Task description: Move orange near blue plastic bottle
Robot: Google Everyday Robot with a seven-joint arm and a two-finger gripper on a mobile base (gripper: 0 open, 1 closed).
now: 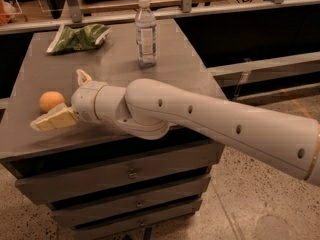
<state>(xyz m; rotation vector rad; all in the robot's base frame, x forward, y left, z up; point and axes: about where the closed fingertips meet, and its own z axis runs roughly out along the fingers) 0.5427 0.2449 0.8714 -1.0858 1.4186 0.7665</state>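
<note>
The orange (50,101) lies on the left side of the grey cabinet top (110,64). The blue plastic bottle (145,32) stands upright at the back middle, clear with a white cap and a pale label. My gripper (58,100) is low over the top at the left, right beside the orange, on the end of the white arm (210,121) that reaches in from the right. It is open: one cream finger (51,120) lies just in front of the orange, and the other finger (82,76) sits behind and to the right of it. The orange lies loose.
A green snack bag (78,37) lies at the back left corner. The cabinet has drawers (130,174) in its front. A dark shelf rail (260,66) runs to the right, with speckled floor (250,209) below. The orange is close to the left edge.
</note>
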